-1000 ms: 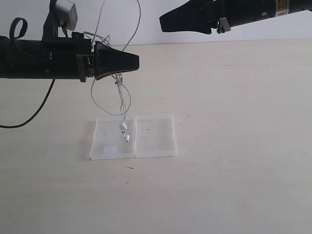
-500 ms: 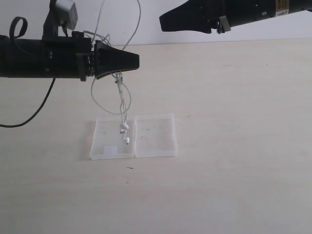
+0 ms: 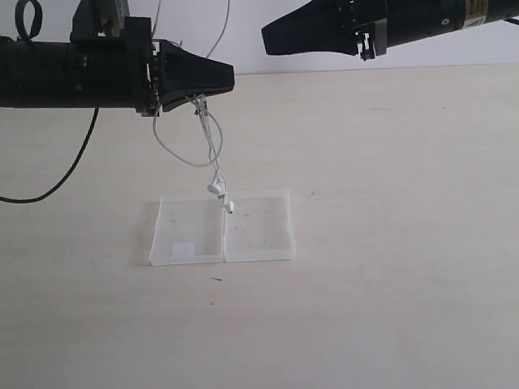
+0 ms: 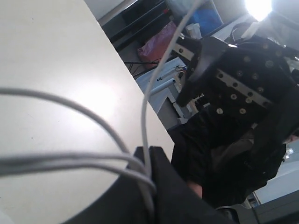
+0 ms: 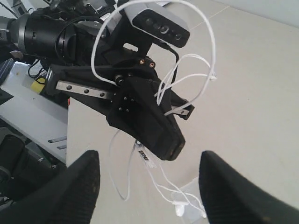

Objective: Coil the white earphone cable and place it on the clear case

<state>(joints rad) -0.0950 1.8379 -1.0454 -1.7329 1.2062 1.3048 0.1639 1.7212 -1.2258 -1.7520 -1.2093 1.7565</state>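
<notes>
Left gripper jaws clamp the white earphone cable; loops hang, earbuds just above the clear case hinge. Right gripper jaws open, empty. We'd lower slowly, centred, letting loops pile on the case before releasing.

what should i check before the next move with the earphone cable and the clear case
1. Left gripper shut on the white earphone cable: ok.
2. Cable gathered into a tidy coil: not ok, loose loops hang below the gripper and strands rise above it.
3. Earbuds clear of the clear case: cannot tell, they hang by its far edge near the hinge.
4. Case lying open and flat on the table: ok.
5. Right gripper open, empty and away from the cable: ok.
</notes>
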